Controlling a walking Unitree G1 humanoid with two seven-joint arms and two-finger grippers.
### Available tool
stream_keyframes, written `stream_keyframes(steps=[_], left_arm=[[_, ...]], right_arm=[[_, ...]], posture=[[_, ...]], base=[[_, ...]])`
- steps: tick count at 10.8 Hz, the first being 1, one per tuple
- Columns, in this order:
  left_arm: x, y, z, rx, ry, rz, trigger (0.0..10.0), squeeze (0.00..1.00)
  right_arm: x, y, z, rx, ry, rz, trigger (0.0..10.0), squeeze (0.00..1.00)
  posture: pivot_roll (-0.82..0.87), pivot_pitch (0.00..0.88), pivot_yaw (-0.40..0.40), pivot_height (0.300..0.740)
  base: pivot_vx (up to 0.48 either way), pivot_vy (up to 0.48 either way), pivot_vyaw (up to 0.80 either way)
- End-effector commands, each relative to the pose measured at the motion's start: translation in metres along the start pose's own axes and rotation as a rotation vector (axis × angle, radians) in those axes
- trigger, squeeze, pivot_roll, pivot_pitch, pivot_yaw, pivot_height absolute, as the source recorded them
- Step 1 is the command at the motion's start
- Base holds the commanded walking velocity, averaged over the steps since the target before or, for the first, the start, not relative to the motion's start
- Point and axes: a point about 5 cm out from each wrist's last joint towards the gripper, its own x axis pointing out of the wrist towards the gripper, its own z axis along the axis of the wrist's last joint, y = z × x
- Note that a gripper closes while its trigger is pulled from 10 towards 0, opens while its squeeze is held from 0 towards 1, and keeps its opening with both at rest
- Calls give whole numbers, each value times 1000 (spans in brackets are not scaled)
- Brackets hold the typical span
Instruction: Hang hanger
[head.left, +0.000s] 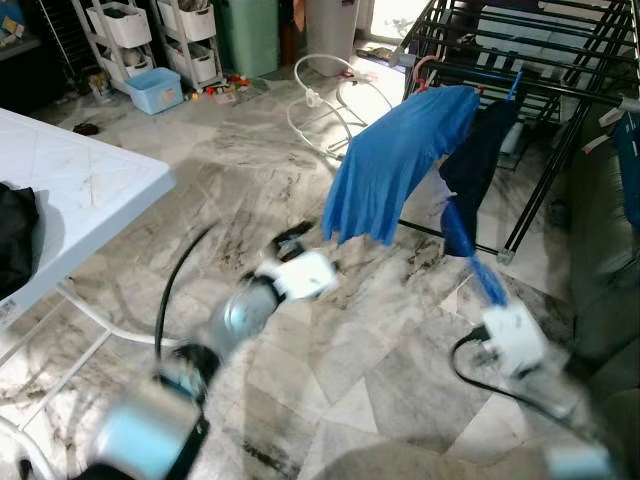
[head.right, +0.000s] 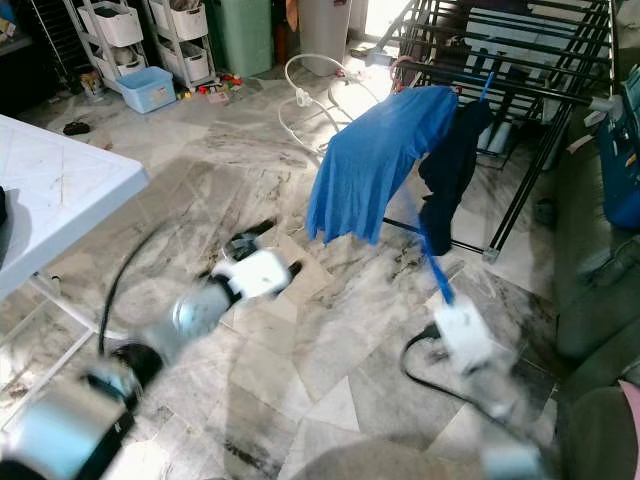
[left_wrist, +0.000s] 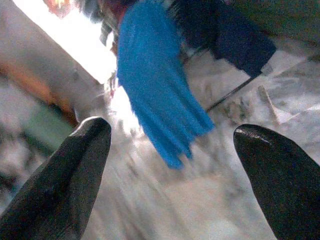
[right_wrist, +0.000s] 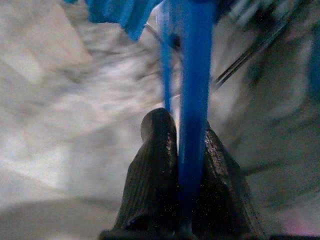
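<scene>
Head view, hanger: the blue hanger (head.left: 470, 245) is empty, behind a blue shirt (head.left: 395, 160) and dark garment (head.left: 478, 165) that hang on the rack; its hook end sits up at the black drying rack (head.left: 560, 60), though blur hides whether it is over a rail.
Head view, right gripper (head.left: 492, 295): below the clothes, gripping the hanger's lower blue bar.
Head view, left gripper (head.left: 292, 240): low over the marble floor (head.left: 380, 380), near the shirt's hem, apart from it.
Head view, surroundings: white table (head.left: 80, 190) on the robot's left.
Left wrist view, fingers (left_wrist: 75, 175): spread wide, nothing between; shirt ahead.
Right wrist view, fingers (right_wrist: 155, 165): pinched tight on the blue bar.
Doing it well: probably lift steadily, settle the hook fully over a rail, then release; keep the left arm off the cloth.
</scene>
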Motion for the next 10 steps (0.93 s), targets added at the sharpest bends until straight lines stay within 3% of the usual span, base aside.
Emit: stream_keyframes(steps=[1,2,3,4,6,7,8,9,10], left_arm=[[-5,2,-17,-182,119,84,10000,0],[-8,-2,-24,-279,166,109,10000,0],[-16,-10,-37,-409,231,137,10000,0],[-18,-11,-42,-453,272,159,10000,0],[-15,-1,-41,-454,304,128,10000,0],[-19,4,-49,-520,366,76,10000,0],[-36,1,-70,-585,495,50,10000,0],[-39,-5,-71,-563,478,42,10000,0],[-42,-16,-73,-592,475,70,10000,0]], right_arm=[[-7,-2,6,158,-27,-25,0,0],[-10,3,4,235,-21,-19,0,0],[-23,9,7,384,-70,-87,0,0],[-31,11,6,450,-79,-126,0,0],[-38,12,0,518,-62,-199,0,0],[-39,17,0,509,-65,-183,0,0],[-40,27,-2,527,-30,-151,0,0],[-40,31,-5,541,-11,-157,0,0],[-43,36,-15,574,33,-186,0,0]], posture=[[0,67,-29,740],[-4,64,-35,740],[-11,54,-47,740],[-17,49,-59,740],[-26,39,-90,740],[-24,28,-103,740],[-21,21,-96,740],[-21,16,-81,740],[-23,12,-60,740]], base=[[0,0,0],[0,0,0],[0,0,0],[0,0,0],[0,0,0],[0,0,0],[0,0,0],[0,0,0],[0,0,0]])
